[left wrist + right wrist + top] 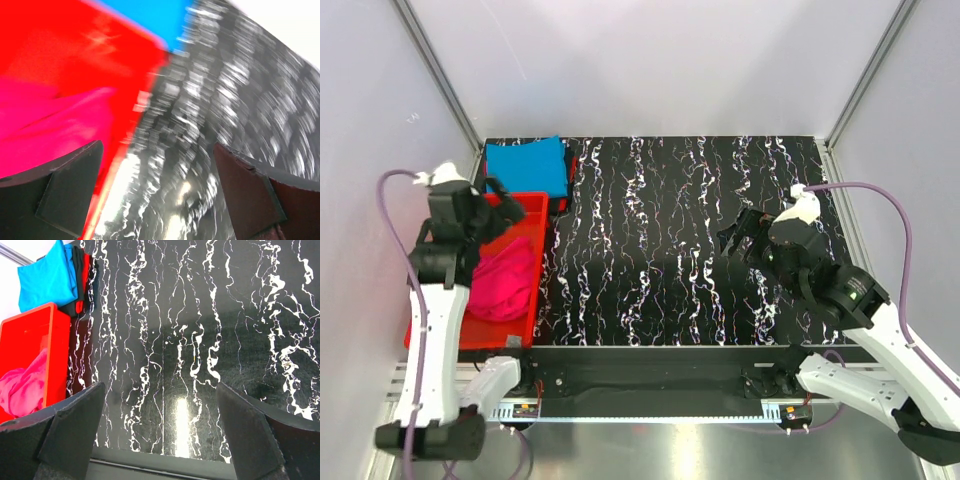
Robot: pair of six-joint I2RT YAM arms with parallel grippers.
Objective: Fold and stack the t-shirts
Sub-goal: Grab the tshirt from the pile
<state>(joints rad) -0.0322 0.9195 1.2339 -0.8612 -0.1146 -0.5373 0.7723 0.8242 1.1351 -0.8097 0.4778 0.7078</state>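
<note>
- Left gripper (510, 203), wide and empty, hangs just beyond the crumpled magenta-pink cloth t-shirt (505, 280).
- Rigid red plastic tray (470, 335) holds that shirt.
- Folded turquoise-blue cloth t-shirt (527, 165) lies outside, behind the tray.
- Right gripper (740, 235) is wide and empty.

The pink shirt (505, 280) was seen crumpled and unfolded inside the tray (527, 208). The blue shirt (527, 165) was laid folded flat just beyond the tray, at the table's (670, 250) far left corner.
</note>
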